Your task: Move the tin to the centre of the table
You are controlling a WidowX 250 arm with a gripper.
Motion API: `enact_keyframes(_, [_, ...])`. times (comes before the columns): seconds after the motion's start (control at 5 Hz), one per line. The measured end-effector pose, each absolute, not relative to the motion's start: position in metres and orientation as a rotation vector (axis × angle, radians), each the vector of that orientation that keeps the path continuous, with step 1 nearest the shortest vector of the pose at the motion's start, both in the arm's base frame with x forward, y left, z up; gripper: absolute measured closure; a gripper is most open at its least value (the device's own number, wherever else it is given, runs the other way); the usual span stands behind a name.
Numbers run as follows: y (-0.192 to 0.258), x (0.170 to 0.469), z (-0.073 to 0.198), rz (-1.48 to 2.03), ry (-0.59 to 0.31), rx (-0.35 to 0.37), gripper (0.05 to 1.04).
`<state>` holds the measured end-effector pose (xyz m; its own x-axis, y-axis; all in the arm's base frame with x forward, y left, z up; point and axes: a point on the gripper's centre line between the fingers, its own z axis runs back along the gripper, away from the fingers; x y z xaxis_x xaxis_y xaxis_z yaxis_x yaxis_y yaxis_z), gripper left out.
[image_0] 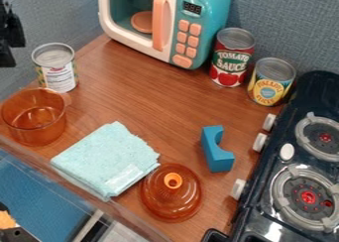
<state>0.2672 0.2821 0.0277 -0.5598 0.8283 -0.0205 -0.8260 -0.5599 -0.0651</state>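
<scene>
- Tin of silver metal with a white paper label (pixel 57 76): upright near the left edge of the brown wooden counter (pixel 136 94), just beside the see-through amber pot (pixel 33 132).
- Black metal pincer (pixel 8 57): upper left, apart from the tin; cannot tell how far open, or whether it grips anything.
- Red-labelled metal can (pixel 232 61), yellow-labelled metal can (pixel 271 86): upright, near the teal plastic microwave (pixel 198 3).
- Folded pale-aqua cloth (pixel 106 156): between pot and domed amber lid (pixel 171 199).
</scene>
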Motion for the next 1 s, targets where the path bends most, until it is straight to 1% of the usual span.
enact_keyframes(0.2, [0.273, 0.275, 0.019, 2.167, -0.023, -0.071, 0.083])
enact_keyframes(0.4, [0.262, 0.286, 0.014, 2.142, -0.048, -0.052, 0.083])
enact_keyframes(0.6, [0.237, 0.298, 0.006, 2.098, -0.035, -0.039, 0.083])
enact_keyframes(0.8, [0.209, 0.31, 0.01, 2.049, -0.033, -0.049, 0.083])
enact_keyframes(1.0, [0.178, 0.321, 0.021, 1.996, -0.036, -0.07, 0.083])
